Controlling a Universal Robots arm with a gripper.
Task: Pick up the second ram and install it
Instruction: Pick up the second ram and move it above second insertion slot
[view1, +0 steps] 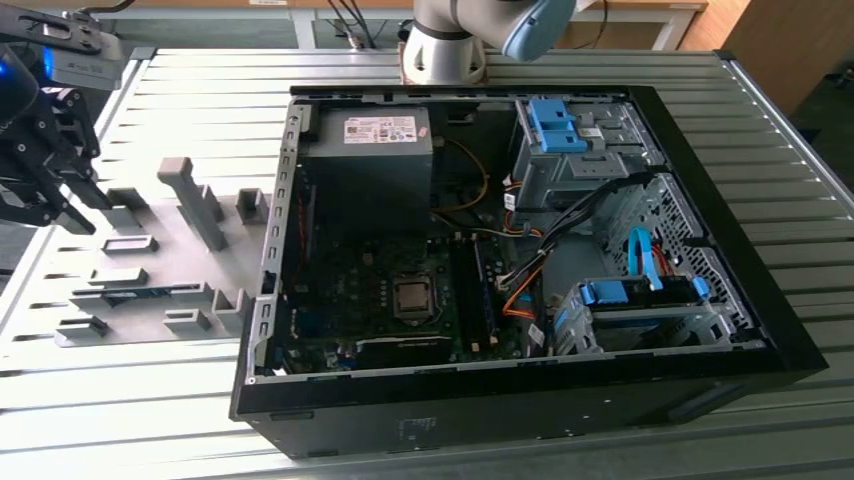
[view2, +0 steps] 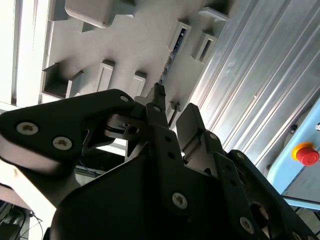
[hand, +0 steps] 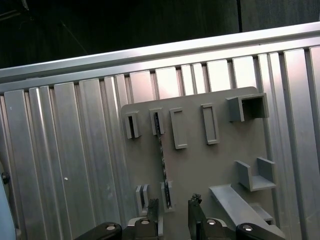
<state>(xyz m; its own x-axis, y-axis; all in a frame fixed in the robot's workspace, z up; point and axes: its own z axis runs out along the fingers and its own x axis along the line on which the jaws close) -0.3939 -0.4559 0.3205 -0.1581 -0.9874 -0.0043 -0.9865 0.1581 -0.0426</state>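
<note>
The second ram (hand: 162, 160) is a thin dark stick standing on edge in grey holder blocks on a grey plate (hand: 200, 165). In the exterior view the ram (view1: 144, 293) lies near the plate's front, left of the computer case. My gripper (hand: 173, 206) hovers above the plate, open, with one end of the stick showing below the gap between its fingers. The second wrist view shows the black fingers (view2: 159, 102) spread apart, nothing between them, and the ram (view2: 170, 59) beyond their tips. In the exterior view the gripper (view1: 56, 205) hangs at the far left.
An open black computer case (view1: 747, 350) lies on the ribbed metal table (view1: 160, 400), its motherboard (view1: 374, 300) with long black slots (view1: 477, 290) facing up. Taller grey blocks (view1: 187, 195) stand on the plate. The arm's base (view1: 447, 45) is behind the case.
</note>
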